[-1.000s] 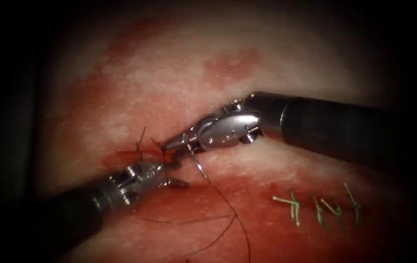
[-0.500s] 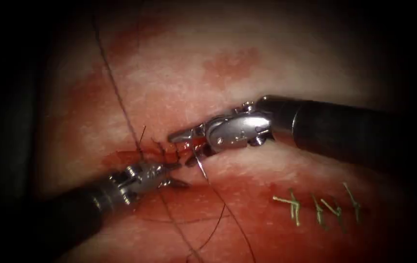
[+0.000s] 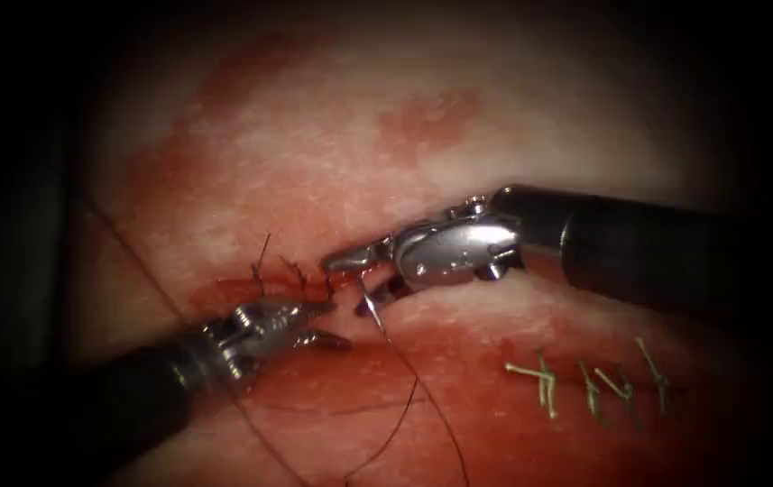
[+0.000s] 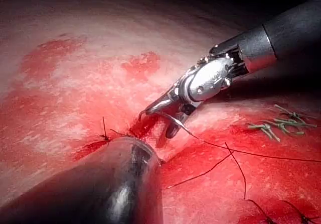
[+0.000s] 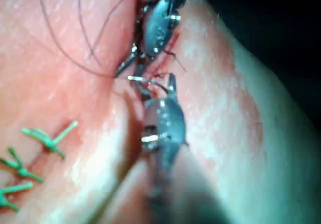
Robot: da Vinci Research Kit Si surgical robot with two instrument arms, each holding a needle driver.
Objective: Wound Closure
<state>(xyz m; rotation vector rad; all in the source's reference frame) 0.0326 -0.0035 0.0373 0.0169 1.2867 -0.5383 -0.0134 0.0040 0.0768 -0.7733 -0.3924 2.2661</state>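
The curved needle (image 3: 371, 305) stands in the tissue (image 3: 332, 153) at the cut (image 3: 224, 290), just right of two dark stitches (image 3: 260, 269). Its dark thread (image 3: 431, 397) trails toward the front. My right tool (image 3: 350, 284) comes in from the right with its jaws spread wide around the needle, not gripping it. The needle (image 4: 178, 121) lies between the right tool's (image 4: 156, 123) jaws in the left wrist view too. My left tool (image 3: 336, 325) lies low at the cut's near lip, left of the needle, jaws apart and holding nothing. In the right wrist view the needle (image 5: 145, 79) arcs between both tools.
Several green stitches (image 3: 584, 379) close the cut further to the right. Loose loops of dark thread (image 3: 386, 442) lie on the red, wet tissue in front. One strand (image 3: 142, 271) runs across the tissue at the left.
The right tool's jaws opened off the needle and drew back a little to the right, leaving it in the tissue. A loose strand swept leftward. The left tool stayed put.
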